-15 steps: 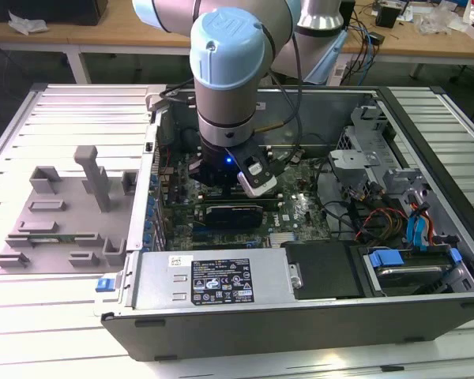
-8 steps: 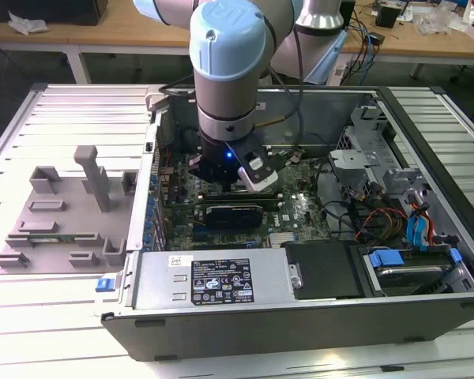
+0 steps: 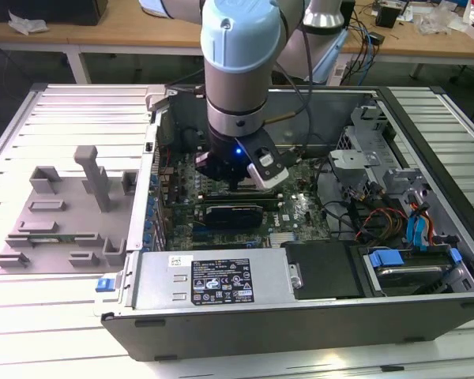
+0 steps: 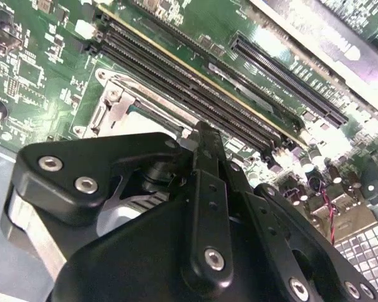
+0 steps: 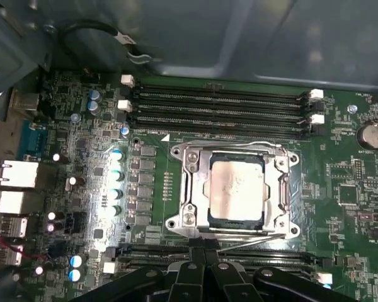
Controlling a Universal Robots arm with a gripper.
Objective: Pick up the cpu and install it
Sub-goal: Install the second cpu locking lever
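We see the cpu (image 5: 236,190) lying flat inside the metal socket frame (image 5: 192,217) on the motherboard (image 5: 340,189), our gripper (image 5: 203,246) hovering just beside the frame's edge, fingers pressed together and empty; we judge it should sit level in the frame

The cpu (image 5: 236,190) has a dull silver metal top, smudged. Around it the socket frame (image 5: 188,189) is bright, shiny metal. The board (image 5: 340,182) is glossy green. The gripper (image 4: 201,207) is matt black with steel screws. The holder (image 3: 63,213) is matt grey plastic.
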